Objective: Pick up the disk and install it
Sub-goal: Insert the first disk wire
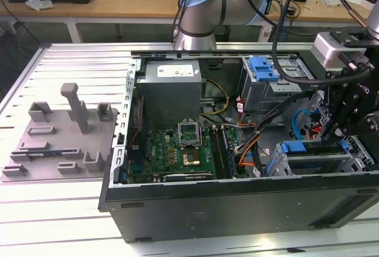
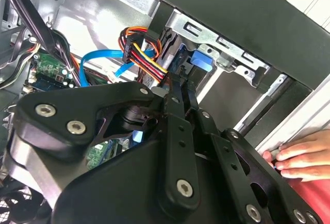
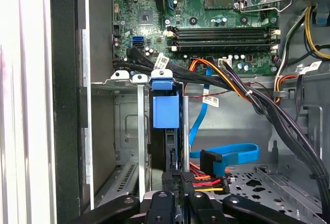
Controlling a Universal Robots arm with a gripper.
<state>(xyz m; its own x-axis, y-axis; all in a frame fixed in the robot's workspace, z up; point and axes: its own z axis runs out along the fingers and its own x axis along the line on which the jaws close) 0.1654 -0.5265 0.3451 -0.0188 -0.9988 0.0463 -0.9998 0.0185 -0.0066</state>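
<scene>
1. One gripper [image 3: 175, 182], directly over the drive cage [image 3: 129, 131] and pointing down into it. The claw is clenched; its tips sit at the near edge of the disk.
2. One disk [image 3: 165, 110], standing on edge inside the drive cage in a slot between the cage's upright metal walls. Its blue carrier tab is at the far end, level with the cage rim.
3. One bundle of red, yellow and orange wires [image 3: 206, 180] with a black plug, just beside the drive cage, next to the gripper.
4. One flat blue cable [image 3: 227, 154], looped just beside the drive cage.
5. One hand [image 2: 299, 154], outside the case, resting on the table edge near the drive cage.
6. One motherboard [image 3: 206, 7], beyond the drive cage.
7. One grey power supply box [image 1: 172, 88], well apart from the drive cage, at the case's far wall.
8. One grey fixture plate [image 1: 59, 132], on the table outside the case, farthest from the drive cage.
</scene>
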